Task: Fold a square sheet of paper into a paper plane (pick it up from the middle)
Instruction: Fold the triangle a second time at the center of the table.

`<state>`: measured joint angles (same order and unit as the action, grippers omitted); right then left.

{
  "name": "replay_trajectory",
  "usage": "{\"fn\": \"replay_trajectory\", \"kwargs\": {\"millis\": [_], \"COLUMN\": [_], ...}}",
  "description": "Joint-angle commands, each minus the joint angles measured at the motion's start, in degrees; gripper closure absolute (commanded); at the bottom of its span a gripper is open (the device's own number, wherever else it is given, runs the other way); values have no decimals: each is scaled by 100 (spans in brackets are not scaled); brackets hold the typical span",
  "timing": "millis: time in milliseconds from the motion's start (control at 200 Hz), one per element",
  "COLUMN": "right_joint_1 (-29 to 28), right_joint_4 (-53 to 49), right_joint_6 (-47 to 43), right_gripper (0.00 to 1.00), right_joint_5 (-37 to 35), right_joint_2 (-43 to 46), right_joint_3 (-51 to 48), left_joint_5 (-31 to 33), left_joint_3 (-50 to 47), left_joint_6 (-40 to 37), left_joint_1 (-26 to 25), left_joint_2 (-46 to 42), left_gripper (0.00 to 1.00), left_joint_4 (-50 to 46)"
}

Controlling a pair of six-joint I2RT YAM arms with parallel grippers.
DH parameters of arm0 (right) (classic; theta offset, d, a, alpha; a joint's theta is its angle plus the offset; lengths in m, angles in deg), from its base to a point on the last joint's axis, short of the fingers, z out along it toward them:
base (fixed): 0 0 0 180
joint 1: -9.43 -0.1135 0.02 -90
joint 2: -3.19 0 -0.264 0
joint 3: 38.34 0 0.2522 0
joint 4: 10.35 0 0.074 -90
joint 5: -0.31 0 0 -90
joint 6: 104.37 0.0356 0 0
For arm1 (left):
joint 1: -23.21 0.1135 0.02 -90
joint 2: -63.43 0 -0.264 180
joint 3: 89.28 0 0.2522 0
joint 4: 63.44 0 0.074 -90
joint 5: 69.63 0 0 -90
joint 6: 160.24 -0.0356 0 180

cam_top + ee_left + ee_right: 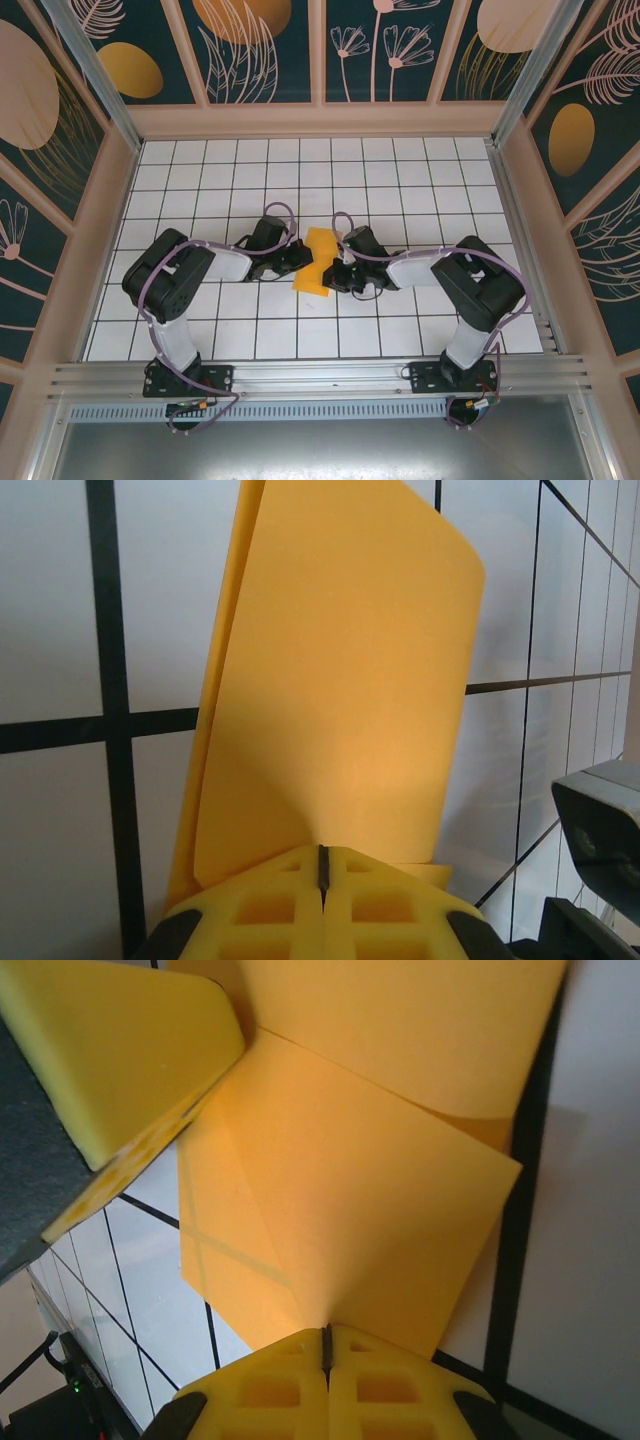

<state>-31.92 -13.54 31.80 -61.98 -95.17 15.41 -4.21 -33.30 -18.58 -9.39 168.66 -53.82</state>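
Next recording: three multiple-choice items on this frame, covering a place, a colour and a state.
1. Where is the thin orange-yellow paper sheet? A far-left corner; B centre of the white tiled table; C near edge.
2. What colour are the gripper fingers? A yellow; B white; C blue.
3. How do the left gripper and right gripper stand? A both open; B one open; C both shut on the sheet.
Key: B, the top view shows it central; A, wrist views show yellow fingers; C, each pair meets, pinching the sheet.
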Motion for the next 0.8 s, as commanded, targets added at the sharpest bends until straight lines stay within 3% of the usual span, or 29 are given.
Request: {"fn": "replay_trajectory", "kwargs": {"millis": [0,285,395,796], "right_joint_1": [-47,-97,-126,-173], "right_joint_4": [-415,-239,-560,-495], "right_joint_6": [-25,-38,-65,-14], "right_gripper": [100,97,97,94], "right_joint_5": [38,400,179,412], "right_joint_2": [277,-97,-355,197], "right_joint_3": [-27,420,530,-707], "left_joint_5": [418,357,379,595], "left_joint_3": [7,6,9,-53], "left_joint_6": [-138,-139,-139,-103], "left_joint_1": [13,10,13,9], "left_joint_2": [279,323,305,330], "left_gripper": [100,100,100,100], "left_joint_4": [-338,-294,-350,-483]}}
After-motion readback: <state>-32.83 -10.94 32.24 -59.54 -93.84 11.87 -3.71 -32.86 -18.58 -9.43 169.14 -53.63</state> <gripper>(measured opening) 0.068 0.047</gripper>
